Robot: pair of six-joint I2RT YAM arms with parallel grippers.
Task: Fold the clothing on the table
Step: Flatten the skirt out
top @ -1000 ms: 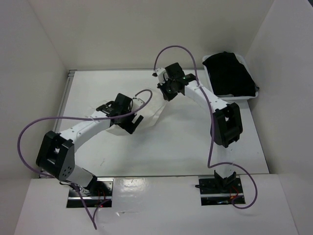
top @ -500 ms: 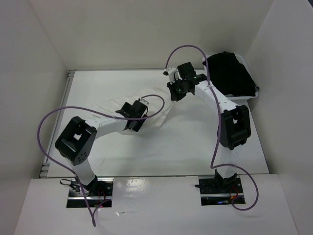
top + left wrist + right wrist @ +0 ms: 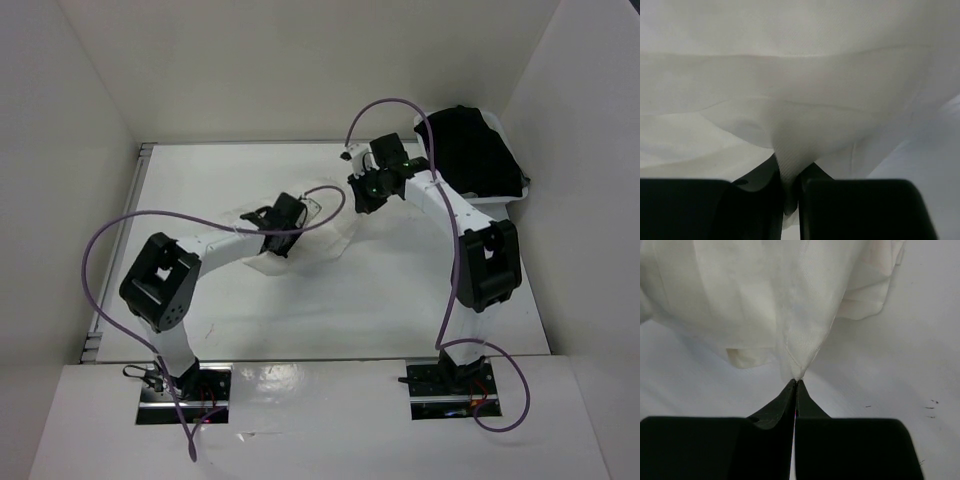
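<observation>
The bench [image 3: 350, 310] carries the clothing [image 3: 318, 240] near its centre, bunched and not yet folded flat.

The left tool [image 3: 790, 175] is the item that has changed. 1 second ago it stood wide open above the fabric. Now its jaws have closed to a narrow gap, with a pinch of white cloth between them.

The right tool [image 3: 796, 385] remains fully closed on a point of the fabric edge and has shifted toward the right of the bench.

Treat both grips as established: you can likely begin the carry for the 1st fold.
</observation>
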